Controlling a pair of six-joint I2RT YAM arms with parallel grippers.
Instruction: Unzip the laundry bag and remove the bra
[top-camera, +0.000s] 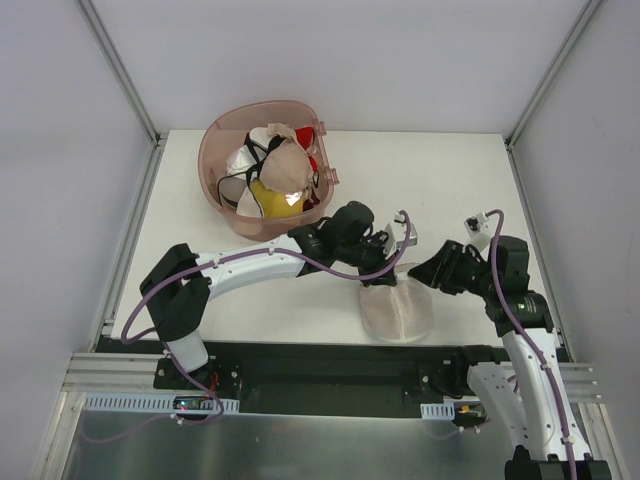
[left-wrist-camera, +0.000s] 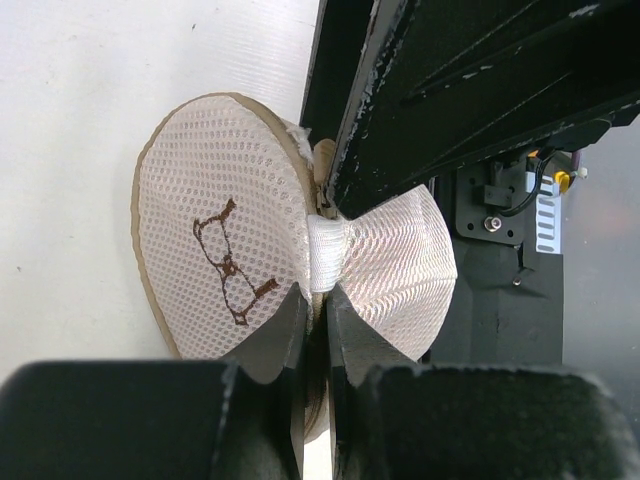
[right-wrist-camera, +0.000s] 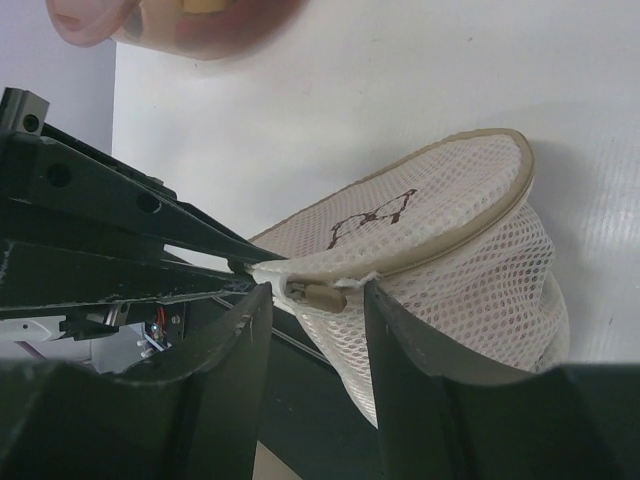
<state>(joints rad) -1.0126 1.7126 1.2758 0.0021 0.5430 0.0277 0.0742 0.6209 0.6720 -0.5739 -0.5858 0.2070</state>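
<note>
— Position of the bag?
— Bag (top-camera: 397, 312) is held up off the surface (top-camera: 260, 312), well apart from the tub (top-camera: 207, 165), on the side toward the arm bases. The zip appears closed.
— Hands?
— Left hand (left-wrist-camera: 318, 330) pinches a gathered fold of mesh, judged to anchor the bag against the pull. Right hand (right-wrist-camera: 316, 310) is spread, fingers either side of the zip pull (right-wrist-camera: 318, 296), not gripping it.
— Bra?
— Not discernible through the mesh; presumed inside. Unzipping not yet begun.

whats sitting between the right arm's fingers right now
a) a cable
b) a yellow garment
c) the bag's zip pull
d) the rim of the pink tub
c: in the right wrist view the tan zip pull on the rim of the laundry bag lies in the gap between the open right fingers.
</note>
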